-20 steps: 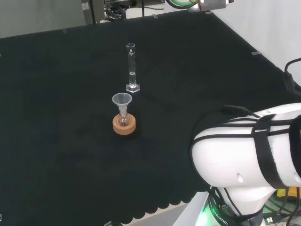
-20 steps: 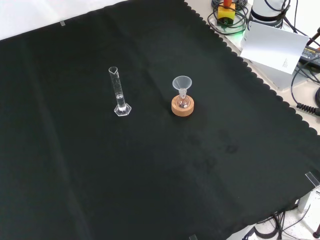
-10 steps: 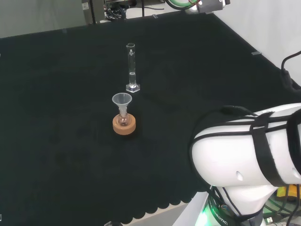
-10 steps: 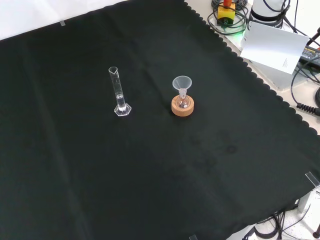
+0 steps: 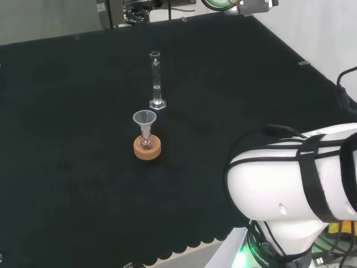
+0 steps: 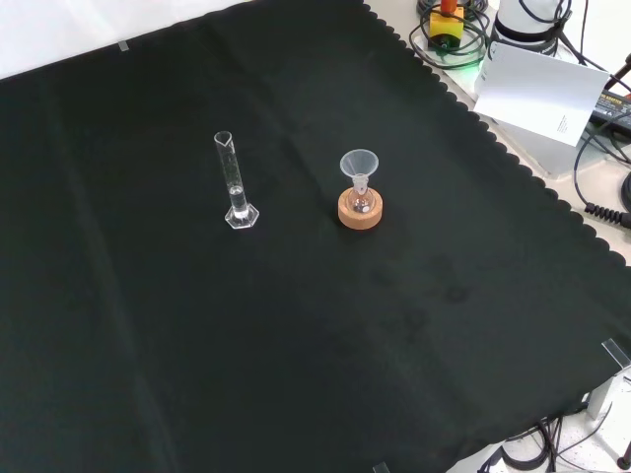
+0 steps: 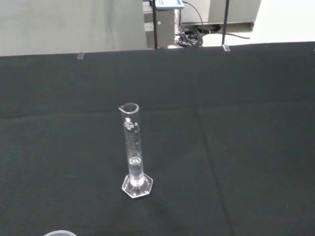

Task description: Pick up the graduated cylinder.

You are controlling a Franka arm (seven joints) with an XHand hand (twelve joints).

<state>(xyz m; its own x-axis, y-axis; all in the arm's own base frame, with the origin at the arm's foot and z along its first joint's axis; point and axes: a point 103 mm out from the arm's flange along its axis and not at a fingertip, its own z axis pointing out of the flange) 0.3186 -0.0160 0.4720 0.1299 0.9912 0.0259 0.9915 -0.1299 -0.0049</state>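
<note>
- My desk's cloth (image 6: pixel 296 374) is plain black with a scalloped edge.
- The graduated cylinder (image 6: pixel 233 182) is clear.
- The funnel (image 6: pixel 359 166) is clear.
- The cork ring (image 6: pixel 360 210) is tan.

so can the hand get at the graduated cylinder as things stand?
Probably yes. The graduated cylinder stands upright on open black cloth, apart from the funnel in its flask on the cork ring, with nothing between it and the wrist camera.

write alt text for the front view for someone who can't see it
A clear graduated cylinder stands upright on its flat base on a black cloth, untouched. To its right, apart from it, a small flask with a clear funnel in its neck sits in a cork ring. Cables and a white sheet lie beyond the cloth's scalloped edge at upper right.
</note>
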